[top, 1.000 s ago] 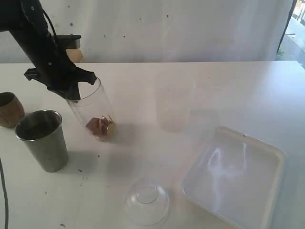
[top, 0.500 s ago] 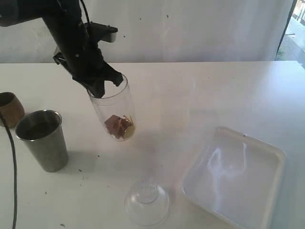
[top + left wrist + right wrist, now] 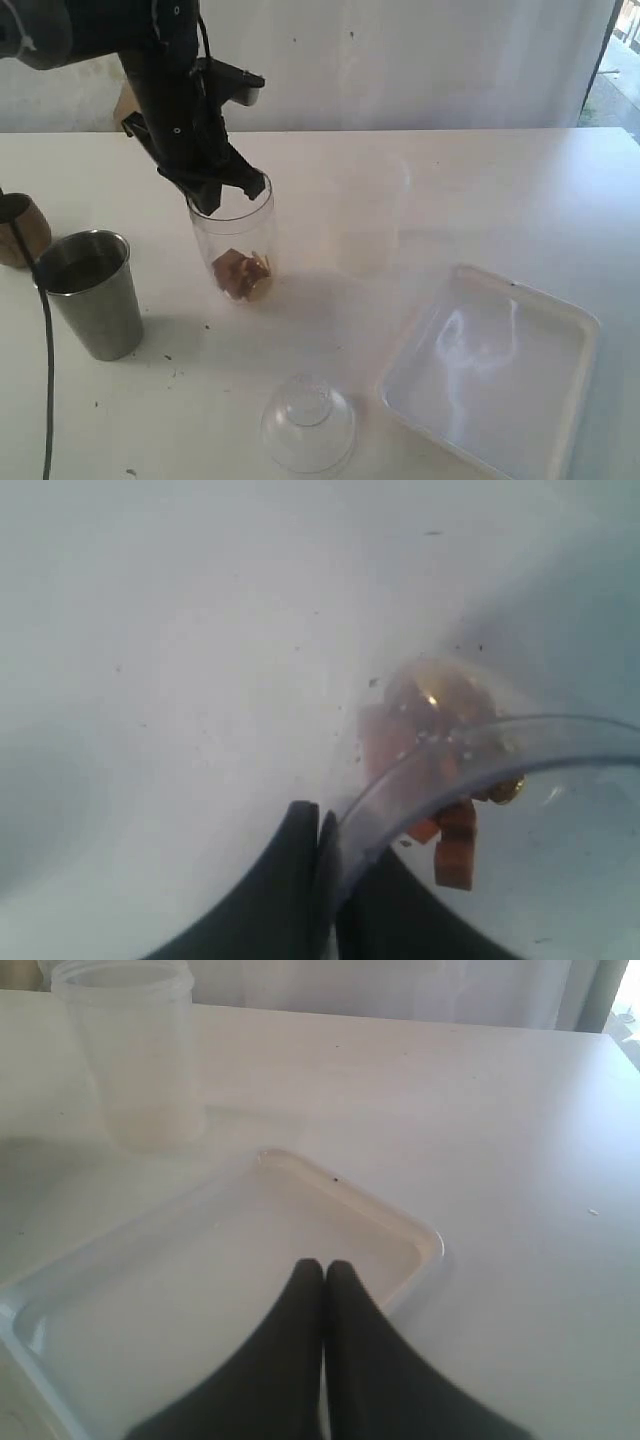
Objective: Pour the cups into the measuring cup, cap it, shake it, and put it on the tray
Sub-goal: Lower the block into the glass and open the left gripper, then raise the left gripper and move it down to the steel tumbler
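My left gripper (image 3: pixel 226 188) is shut on the rim of the clear measuring cup (image 3: pixel 236 235), which stands nearly upright left of centre with brown and golden bits in its bottom. In the left wrist view the jaws (image 3: pixel 325 825) pinch the cup's wall (image 3: pixel 470 742). The steel tumbler (image 3: pixel 90 295) stands at the left, with the wooden cup (image 3: pixel 18 232) behind it at the table's left edge. The frosted cup (image 3: pixel 130 1055) shows in the right wrist view, beyond the white tray (image 3: pixel 420 1235). My right gripper (image 3: pixel 323 1265) is shut and empty over that tray (image 3: pixel 590 330).
A clear dome lid (image 3: pixel 308 420) lies near the front edge, between the tumbler and the tray. A black cable (image 3: pixel 44 330) hangs down at the left. A white wall backs the table.
My left arm has carried the measuring cup to the right, away from the steel tumbler, and brought it from tilted to nearly upright. The right gripper stays shut.
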